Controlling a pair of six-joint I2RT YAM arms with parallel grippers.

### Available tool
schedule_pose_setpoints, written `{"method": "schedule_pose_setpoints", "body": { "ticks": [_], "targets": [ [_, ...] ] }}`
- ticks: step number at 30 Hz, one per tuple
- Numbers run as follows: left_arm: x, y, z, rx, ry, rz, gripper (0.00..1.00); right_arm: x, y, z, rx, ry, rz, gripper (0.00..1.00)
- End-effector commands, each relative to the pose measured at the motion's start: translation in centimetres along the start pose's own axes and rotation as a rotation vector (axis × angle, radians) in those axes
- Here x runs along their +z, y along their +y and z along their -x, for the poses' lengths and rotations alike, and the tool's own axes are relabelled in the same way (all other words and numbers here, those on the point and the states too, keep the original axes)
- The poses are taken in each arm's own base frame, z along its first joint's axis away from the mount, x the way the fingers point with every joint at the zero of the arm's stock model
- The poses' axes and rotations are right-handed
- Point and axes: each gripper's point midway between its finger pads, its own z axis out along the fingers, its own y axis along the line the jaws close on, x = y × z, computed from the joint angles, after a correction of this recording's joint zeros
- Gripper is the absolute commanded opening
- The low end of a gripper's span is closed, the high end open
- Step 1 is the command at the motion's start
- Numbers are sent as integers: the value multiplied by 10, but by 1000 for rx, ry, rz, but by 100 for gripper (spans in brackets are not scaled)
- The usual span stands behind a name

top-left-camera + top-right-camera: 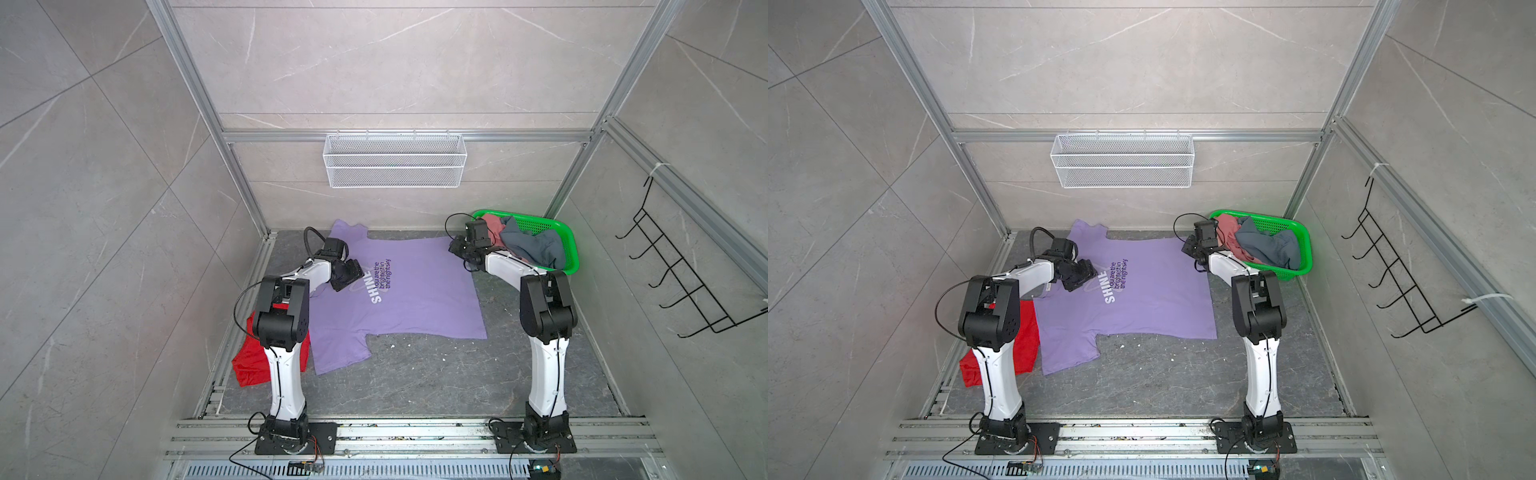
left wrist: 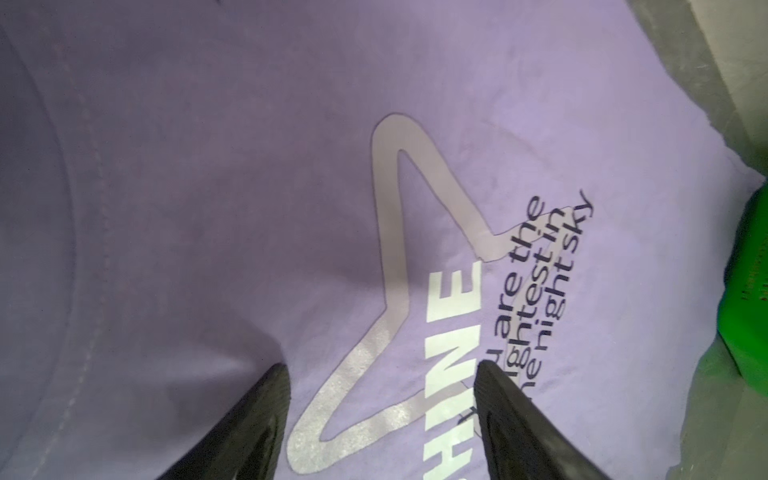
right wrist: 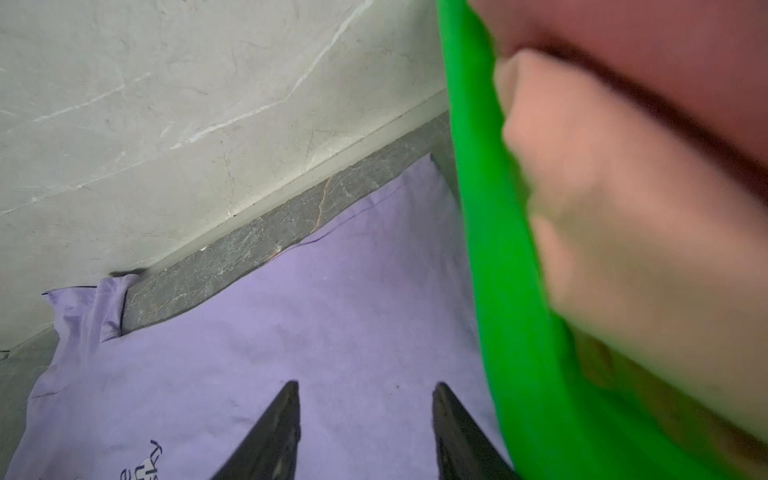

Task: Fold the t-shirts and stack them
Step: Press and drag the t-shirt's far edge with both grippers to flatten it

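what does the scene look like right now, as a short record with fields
purple shirt: spread flat, print up
red shirt: beside it, partly behind the left arm
basket: green, far right corner, holds a crumpled pink shirt and grey-blue shirt
left claw: open over the print, empty
right claw: open over the purple shirt's edge by the basket, empty

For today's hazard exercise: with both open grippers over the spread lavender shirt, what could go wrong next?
The right gripper works beside the green basket; it may snag the rim or draped clothes. The lavender t-shirt has its far sleeve bunched against the back wall, so folds may come out crooked.
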Motion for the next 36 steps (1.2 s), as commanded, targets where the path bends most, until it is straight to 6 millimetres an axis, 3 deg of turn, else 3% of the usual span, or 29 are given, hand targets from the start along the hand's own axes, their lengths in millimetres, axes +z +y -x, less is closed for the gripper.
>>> {"method": "schedule_pose_setpoints", "body": {
  "ticks": [1,6,10,15,19,29,33,36],
  "targets": [
    [2,4,2,-23,2,17,73,-6,13,-15,-8,30,30,53],
    [2,8,-2,-41,5,28,73,1,47,-37,-58,59,51,54],
    [4,18,-12,-70,24,52,73,17,33,-68,27,156,-13,54],
    [2,29,-32,-101,55,66,72,14,10,-105,21,292,-94,53],
    [-4,39,-55,-131,83,67,72,0,-7,-132,-25,389,-127,52],
    [-35,61,-115,-135,113,75,71,-55,-43,-171,-22,417,-131,52],
    [-46,63,-134,-128,110,75,70,-71,-49,-171,-44,398,-123,52],
    [-62,50,-127,-99,67,36,69,-81,-37,-157,-67,348,-70,52]
  ]
}}
